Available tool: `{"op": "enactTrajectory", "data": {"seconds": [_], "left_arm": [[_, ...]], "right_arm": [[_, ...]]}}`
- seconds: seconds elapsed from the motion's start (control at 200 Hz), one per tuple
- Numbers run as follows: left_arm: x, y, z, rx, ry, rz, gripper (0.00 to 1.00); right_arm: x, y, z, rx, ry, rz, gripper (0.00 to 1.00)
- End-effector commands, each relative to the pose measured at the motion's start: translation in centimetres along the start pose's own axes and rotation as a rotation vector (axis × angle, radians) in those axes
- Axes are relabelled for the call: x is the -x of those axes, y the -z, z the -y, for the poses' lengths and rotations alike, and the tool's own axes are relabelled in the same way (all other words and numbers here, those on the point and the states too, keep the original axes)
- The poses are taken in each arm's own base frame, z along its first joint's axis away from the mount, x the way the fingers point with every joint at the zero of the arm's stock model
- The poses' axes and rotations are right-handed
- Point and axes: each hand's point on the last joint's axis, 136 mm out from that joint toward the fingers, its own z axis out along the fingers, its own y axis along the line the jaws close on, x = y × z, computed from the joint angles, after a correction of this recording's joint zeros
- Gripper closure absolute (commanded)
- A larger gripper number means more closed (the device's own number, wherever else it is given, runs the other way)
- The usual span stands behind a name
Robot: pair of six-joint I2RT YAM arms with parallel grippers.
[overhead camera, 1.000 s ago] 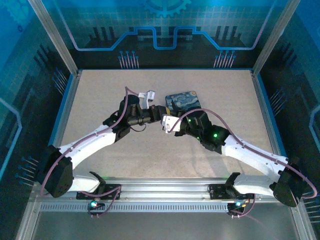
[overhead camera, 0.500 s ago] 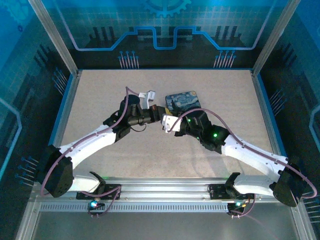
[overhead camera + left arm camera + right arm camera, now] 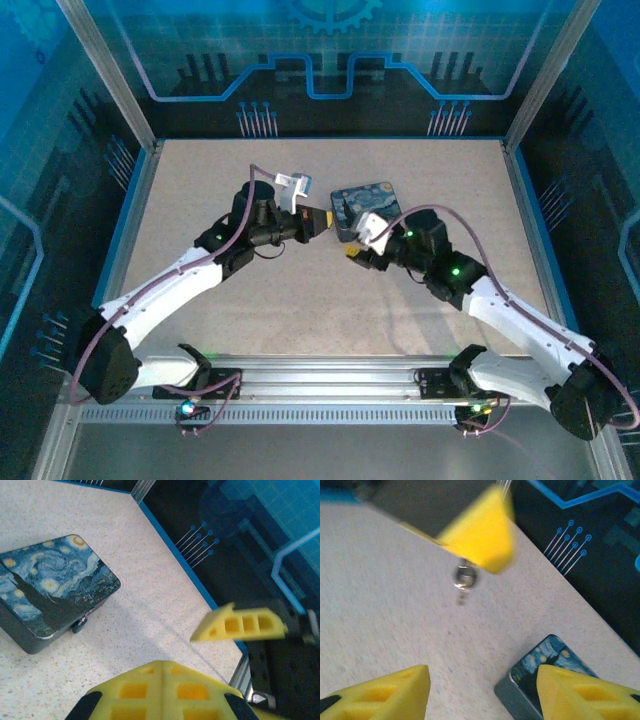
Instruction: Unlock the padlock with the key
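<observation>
REMOTE RIG, WORKTOP [image 3: 180, 200]: Nearest to me, my right pincer [image 3: 482, 675] stands spread, its two yellow fingers [image 3: 385, 690] wide apart with nothing between them, over bare speckled surface. Just beyond it, my left pincer [image 3: 320, 222] is pressed together, pinching the padlock [image 3: 465, 576]. The padlock is a small silvery blur hanging from the yellow tips above the worktop. An even smaller speck dangles beneath it. I take this for the key [image 3: 462, 599], though the blur keeps me from being sure. The two pincers sit near each other, tips apart. Farther back, just to the right of the left pincer, the blue night-sky tin [image 3: 50, 585] lies flat on the worktop with its lid down. The right pincer's cable arches in front of it.
</observation>
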Motion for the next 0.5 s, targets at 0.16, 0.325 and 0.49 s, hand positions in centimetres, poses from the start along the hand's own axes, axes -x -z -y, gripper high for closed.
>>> {"op": "enactTrajectory", "data": {"seconds": [0.16, 0.325, 0.49], "left_arm": [[2.1, 2.1, 2.7, -0.051, -0.193, 0.051, 1.0], [2.4, 2.4, 4.0, -0.109, -0.241, 0.055, 1.0], [2.3, 2.4, 4.9, -0.158, -0.273, 0.05, 1.0]], "right_arm": [[1.3, 2.0, 2.4, 0.22, -0.581, 0.235, 0.42], [2.0, 1.7, 2.4, 0.368, -0.696, 0.284, 0.43], [3.0, 1.6, 1.8, 0.443, -0.705, 0.317, 0.44]]}}
